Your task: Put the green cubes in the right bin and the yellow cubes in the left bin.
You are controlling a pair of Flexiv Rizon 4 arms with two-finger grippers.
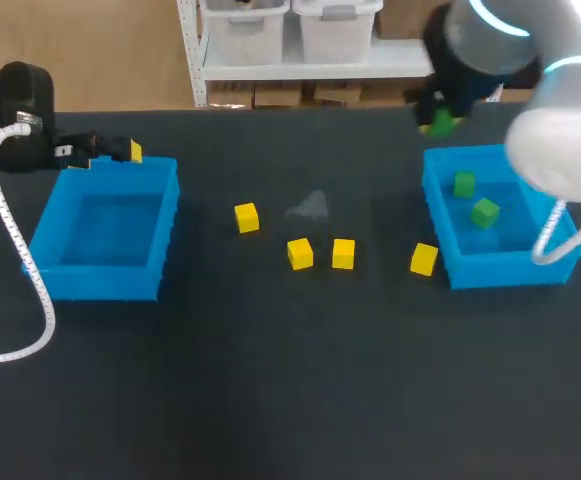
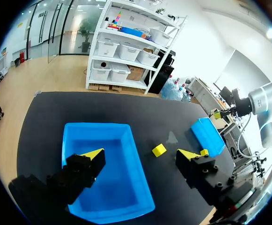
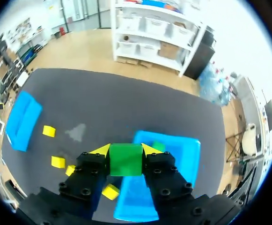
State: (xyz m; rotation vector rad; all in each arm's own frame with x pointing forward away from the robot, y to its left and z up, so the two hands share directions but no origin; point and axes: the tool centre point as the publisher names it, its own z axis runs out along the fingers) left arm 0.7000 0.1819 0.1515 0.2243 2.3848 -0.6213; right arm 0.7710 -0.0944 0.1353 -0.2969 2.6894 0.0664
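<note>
Part of the right bin (image 1: 440, 215) is hidden behind the right arm (image 1: 560, 150). Right gripper (image 3: 125, 152) fingers clamp a green cube (image 3: 125, 161) near that bin, with two more green cubes (image 1: 464, 184) (image 1: 485, 212) inside it. Four yellow cubes (image 1: 247, 217) (image 1: 300, 253) (image 1: 343, 253) (image 1: 424, 259) lie on the tabletop (image 1: 290, 380) between the bins. Left gripper (image 2: 141, 153) fingers are apart over the left bin (image 2: 98, 125).

Blue right bin (image 1: 510, 268) holds two green cubes (image 1: 464, 184); a third green cube (image 3: 125, 160) sits clamped in the right gripper (image 3: 125, 150) above its far left corner; four yellow cubes (image 1: 343, 253) lie left of it, the nearest just beside its wall; the blue left bin (image 1: 100, 283) stands well apart, farther left.
</note>
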